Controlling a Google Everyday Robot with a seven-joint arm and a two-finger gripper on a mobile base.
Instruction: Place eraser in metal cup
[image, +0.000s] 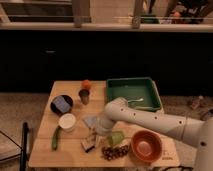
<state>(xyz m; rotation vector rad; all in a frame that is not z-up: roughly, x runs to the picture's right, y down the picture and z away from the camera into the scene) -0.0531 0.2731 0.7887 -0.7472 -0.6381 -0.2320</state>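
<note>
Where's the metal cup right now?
In the camera view, the metal cup stands near the table's far edge, between the black bowl and the green tray; the gripper is nearer the front, by the eraser.
</note>
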